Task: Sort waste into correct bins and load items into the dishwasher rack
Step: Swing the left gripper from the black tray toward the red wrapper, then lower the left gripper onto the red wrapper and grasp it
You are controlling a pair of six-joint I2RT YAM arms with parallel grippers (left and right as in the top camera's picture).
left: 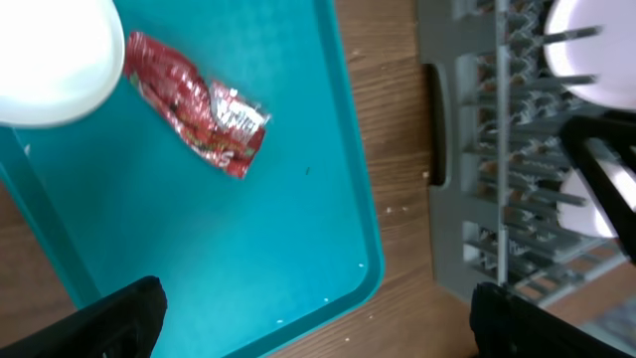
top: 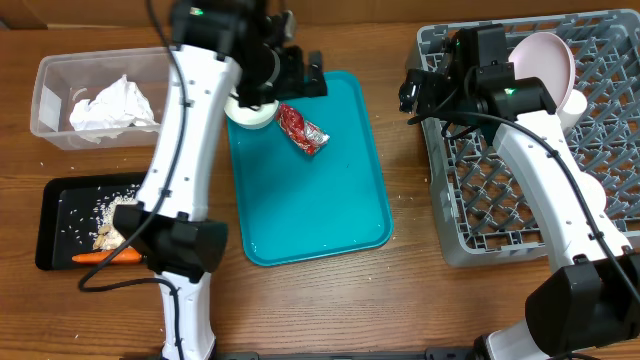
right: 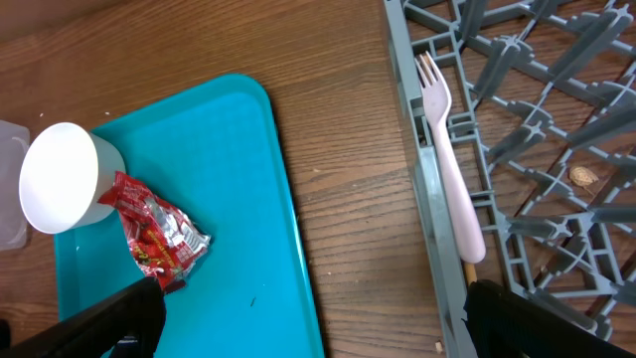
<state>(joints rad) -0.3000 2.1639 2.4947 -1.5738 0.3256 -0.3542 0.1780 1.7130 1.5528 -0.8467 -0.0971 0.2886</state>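
Wooden table (top: 400,280), two arms above a tray and a rack.

One teal tray (top: 310,200) carries one red wrapper (top: 302,129) with one white cup (top: 250,112) just beside it. One pink fork (right: 452,169) lies along the edge of the one grey rack (top: 470,210). The pink dishes (top: 548,55) inside seem to number two, partly arm-hidden. Left gripper (left: 318,328) and right gripper (right: 318,323) both hang spread wide, holding nothing.

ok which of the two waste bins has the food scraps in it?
The black bin, the one nearer the robot: crumbs and a carrot lie in it. The clear bin behind it holds only crumpled paper.
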